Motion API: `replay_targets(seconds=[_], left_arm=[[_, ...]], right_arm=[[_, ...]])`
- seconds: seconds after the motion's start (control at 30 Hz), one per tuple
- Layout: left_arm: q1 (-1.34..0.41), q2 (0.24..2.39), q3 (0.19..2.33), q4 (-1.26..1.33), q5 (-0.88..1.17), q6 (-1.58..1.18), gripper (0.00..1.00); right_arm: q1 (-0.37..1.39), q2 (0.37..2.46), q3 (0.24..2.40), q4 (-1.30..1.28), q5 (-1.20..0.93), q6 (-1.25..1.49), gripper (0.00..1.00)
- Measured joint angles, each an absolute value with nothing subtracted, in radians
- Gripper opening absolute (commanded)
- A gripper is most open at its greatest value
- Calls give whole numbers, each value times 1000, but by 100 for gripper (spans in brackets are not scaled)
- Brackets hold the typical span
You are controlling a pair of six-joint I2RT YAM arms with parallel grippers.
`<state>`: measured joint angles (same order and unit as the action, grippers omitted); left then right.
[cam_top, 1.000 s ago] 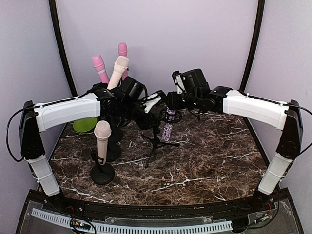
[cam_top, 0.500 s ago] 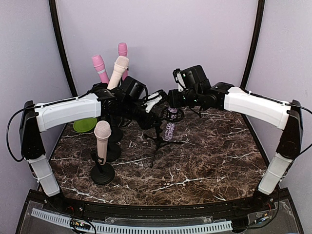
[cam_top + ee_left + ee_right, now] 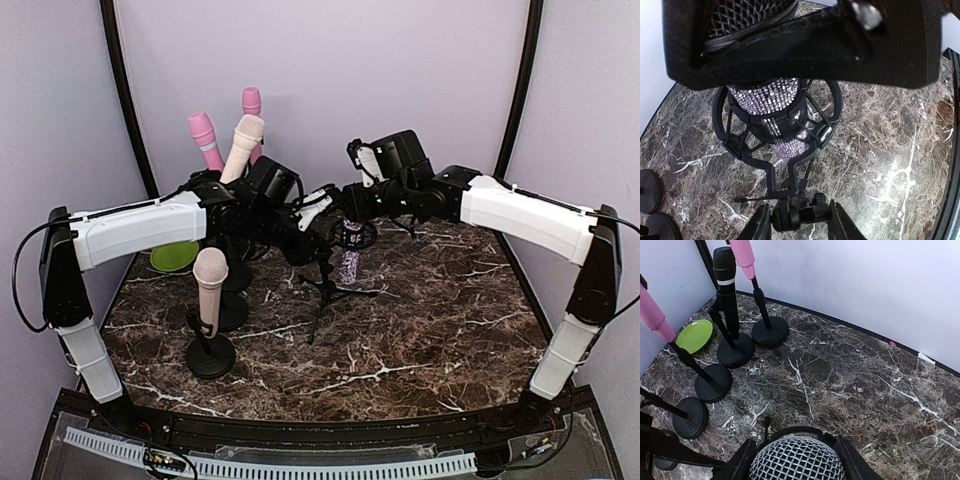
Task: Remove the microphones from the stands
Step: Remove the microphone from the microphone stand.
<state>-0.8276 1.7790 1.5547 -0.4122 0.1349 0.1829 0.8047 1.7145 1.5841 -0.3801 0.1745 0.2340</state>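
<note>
The right tool (image 3: 796,462) is closed on the mesh head of the microphone (image 3: 771,102), with one finger seen at each side of the grille. The left tool (image 3: 800,223) is clamped on the black stand (image 3: 325,288) at its knuckle joint, just beneath the shock mount (image 3: 722,120). The microphone's rhinestone body is seated inside that ring, above the marbled desk (image 3: 865,390). Towards the desk's left rear, pink microphones (image 3: 203,135), a black microphone (image 3: 724,270) and a cream microphone (image 3: 210,275) are carried on round-based stands, and a green plate (image 3: 694,335) is laid near the wall.
</note>
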Motion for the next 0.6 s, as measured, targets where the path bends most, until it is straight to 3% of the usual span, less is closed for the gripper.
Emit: replay_targets(seconds=[0.6], left_arm=[[-828,1778,1555,-384,136,200,17]], right_arm=[[805,1721,1670,-475,242,264,24]])
